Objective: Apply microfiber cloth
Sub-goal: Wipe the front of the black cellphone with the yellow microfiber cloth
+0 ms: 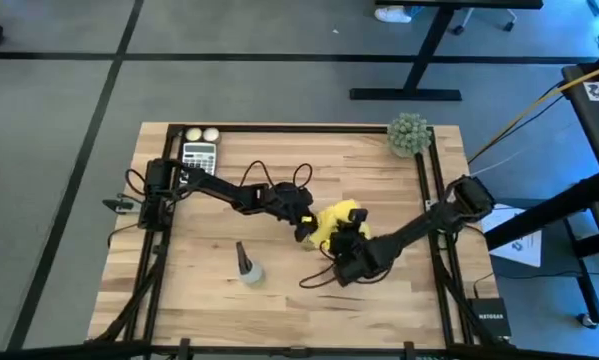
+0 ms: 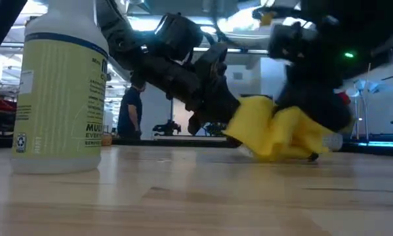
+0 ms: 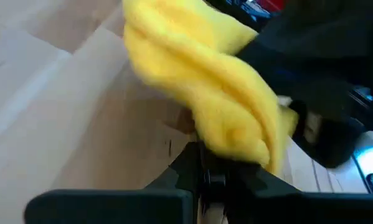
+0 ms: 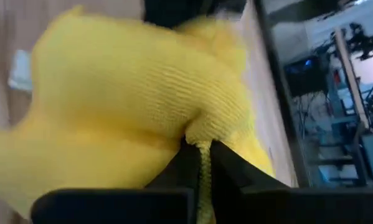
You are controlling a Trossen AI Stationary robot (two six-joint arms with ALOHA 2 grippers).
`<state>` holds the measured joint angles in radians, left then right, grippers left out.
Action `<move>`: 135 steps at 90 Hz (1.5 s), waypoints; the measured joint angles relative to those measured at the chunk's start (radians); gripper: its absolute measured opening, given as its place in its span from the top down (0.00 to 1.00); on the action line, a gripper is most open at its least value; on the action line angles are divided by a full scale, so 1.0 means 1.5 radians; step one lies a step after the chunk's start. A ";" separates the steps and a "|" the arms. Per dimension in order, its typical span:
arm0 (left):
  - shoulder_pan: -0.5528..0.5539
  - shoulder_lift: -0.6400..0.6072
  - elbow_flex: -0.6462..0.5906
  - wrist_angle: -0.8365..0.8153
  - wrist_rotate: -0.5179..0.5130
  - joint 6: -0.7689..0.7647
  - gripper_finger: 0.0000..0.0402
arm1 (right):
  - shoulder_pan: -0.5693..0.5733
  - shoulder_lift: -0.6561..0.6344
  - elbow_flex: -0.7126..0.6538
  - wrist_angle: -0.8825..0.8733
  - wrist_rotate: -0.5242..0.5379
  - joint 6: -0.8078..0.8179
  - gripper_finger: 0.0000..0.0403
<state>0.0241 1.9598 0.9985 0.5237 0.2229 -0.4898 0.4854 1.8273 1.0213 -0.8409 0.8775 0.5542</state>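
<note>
The middle of the table (image 1: 279,300) is crowded: both arms meet at the yellow cloth (image 1: 331,222). The spray bottle (image 1: 247,265) stands near them, toward the front. A calculator (image 1: 199,156) and a green plant (image 1: 409,135) sit in the back corners. The front right wood is bare.

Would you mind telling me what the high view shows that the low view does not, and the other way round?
Only the high view shows the calculator at the table's far left corner, the two pale balls beside it and the green plant at the far right corner. Only the low view shows the spray bottle's label and a person standing in the room behind. Both show the spray bottle, and the right gripper shut on the microfiber cloth, bunched against the left gripper.
</note>
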 joint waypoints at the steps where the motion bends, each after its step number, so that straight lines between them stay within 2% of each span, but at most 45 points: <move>1: 0.000 0.000 0.000 0.001 0.001 0.000 0.95 | 0.002 0.000 -0.001 -0.011 -0.004 0.009 1.00; 14: 0.000 -0.001 0.000 0.001 0.016 0.004 0.95 | 0.048 0.000 -0.031 -0.135 -0.061 0.134 1.00; 20: -0.002 -0.003 0.003 0.013 0.056 0.013 0.95 | 0.074 0.000 -0.046 -0.204 -0.104 0.201 1.00; 27: -0.008 -0.008 0.005 0.021 0.066 0.014 0.95 | 0.106 0.000 -0.047 -0.265 -0.145 0.266 1.00; 34: -0.008 -0.006 0.004 0.011 0.061 0.013 0.95 | 0.142 -0.002 -0.037 -0.345 -0.185 0.312 1.00; 42: -0.002 -0.005 0.003 0.006 0.042 0.013 0.95 | 0.180 -0.002 0.002 -0.423 -0.187 0.346 1.00; 51: 0.001 -0.005 0.003 0.013 0.039 0.013 0.95 | 0.206 -0.003 0.061 -0.479 -0.127 0.374 1.00; 61: 0.000 -0.005 0.003 0.006 0.039 0.012 0.95 | 0.214 -0.003 0.127 -0.456 0.010 0.377 1.00; 71: 0.001 -0.005 0.003 0.012 0.036 0.004 0.95 | 0.200 -0.004 0.154 -0.341 0.182 0.343 1.00; 75: 0.001 -0.005 0.003 0.010 0.033 0.001 0.95 | 0.188 -0.004 0.153 -0.273 0.226 0.298 1.00; 80: 0.001 -0.004 0.003 0.010 0.032 0.000 0.95 | 0.167 -0.004 0.141 -0.189 0.241 0.221 1.00; 93: -0.001 -0.004 0.003 0.018 0.036 0.000 0.95 | 0.093 0.004 0.084 0.008 0.141 0.052 1.00; 104: -0.003 -0.001 0.001 0.018 0.031 -0.002 0.95 | 0.046 0.010 0.040 0.076 0.076 0.017 1.00; 120: -0.002 0.000 0.001 0.016 0.017 -0.003 0.95 | 0.037 0.011 0.029 -0.056 -0.001 0.120 1.00; 135: -0.001 -0.001 0.001 0.022 0.033 0.003 0.95 | 0.085 0.011 0.022 -0.236 -0.099 0.229 1.00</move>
<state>0.0219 1.9588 1.0000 0.5566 0.2724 -0.4858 0.6122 1.8431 1.0543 -1.1943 0.7296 0.8983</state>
